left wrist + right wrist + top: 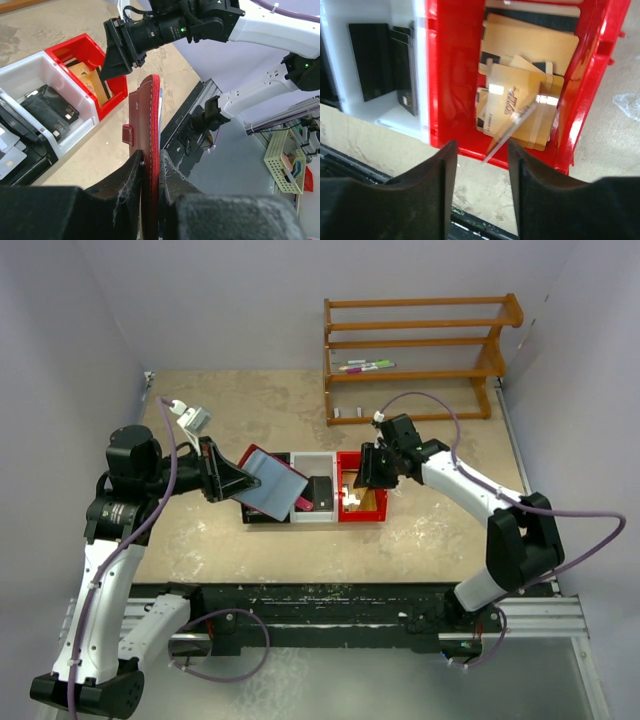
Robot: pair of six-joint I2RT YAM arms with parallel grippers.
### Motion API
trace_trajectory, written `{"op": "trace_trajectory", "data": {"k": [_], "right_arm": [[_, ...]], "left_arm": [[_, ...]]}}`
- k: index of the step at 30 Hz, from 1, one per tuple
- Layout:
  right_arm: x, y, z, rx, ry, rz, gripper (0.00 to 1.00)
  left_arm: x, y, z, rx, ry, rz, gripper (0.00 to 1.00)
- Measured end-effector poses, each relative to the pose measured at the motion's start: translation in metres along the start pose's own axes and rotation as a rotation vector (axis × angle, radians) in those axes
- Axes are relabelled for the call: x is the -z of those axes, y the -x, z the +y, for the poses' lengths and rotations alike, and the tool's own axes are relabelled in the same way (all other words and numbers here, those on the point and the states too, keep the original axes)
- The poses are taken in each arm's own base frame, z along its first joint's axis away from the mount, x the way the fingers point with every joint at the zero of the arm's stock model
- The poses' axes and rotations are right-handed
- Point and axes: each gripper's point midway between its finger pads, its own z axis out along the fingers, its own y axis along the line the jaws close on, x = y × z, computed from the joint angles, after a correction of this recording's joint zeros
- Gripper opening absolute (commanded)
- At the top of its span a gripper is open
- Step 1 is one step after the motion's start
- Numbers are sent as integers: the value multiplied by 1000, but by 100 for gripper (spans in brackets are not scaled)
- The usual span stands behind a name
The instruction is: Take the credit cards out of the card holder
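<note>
My left gripper (228,483) is shut on the lower edge of the maroon card holder (272,483), which it holds up, tilted, over the black bin. In the left wrist view the card holder (148,125) stands edge-on between the fingers, its strap tab on the left side. My right gripper (481,150) hangs open over the red bin (452,75). A blurred tan credit card (512,127) is loose in the air just beyond the fingertips, touching neither. Several gold credit cards (530,55) lie piled in the red bin.
Three bins stand in a row: black (262,517), white (315,460) with dark cards, red (362,512). A wooden rack (420,350) with markers (365,366) stands at the back right. The black rail runs along the near table edge.
</note>
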Motion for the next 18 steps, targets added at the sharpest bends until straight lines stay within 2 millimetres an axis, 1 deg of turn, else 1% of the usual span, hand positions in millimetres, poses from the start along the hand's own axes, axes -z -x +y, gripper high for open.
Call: {"op": "trace_trajectory", "data": {"k": [2,4,6,7,8,9,10,12,14,16,18], "right_arm": [[7,8,8,15,12,-32,57],[22,20,20,28,31,-90,65],[43,32,36,44,69,-156,74],[58,39,48,55,102,-202,77],[69,43,57,61,131,-235,79],[83,48,71,78,174,-277,80],[97,52,86,94,226,-318,85],[121,55,114,124,338,-378,95],[143,57,141,153,460,-432,100],[164,53,166,176,599,-473,100],[179,49,182,185,711,-498,100]], "left_arm": [[0,0,-3,-3,-14,1,0],[0,1,-5,-4,-28,1,0],[0,2,-9,-3,-45,0,0],[0,2,-10,-3,-51,-1,0],[0,3,-11,-2,-57,-2,0],[1,3,-13,0,-65,-3,0],[1,4,-14,0,-71,-4,0],[1,6,-16,-2,-81,-8,0],[1,7,-18,-3,-90,-12,0],[1,8,-20,-2,-97,-12,0],[1,8,-22,1,-106,-11,0]]}}
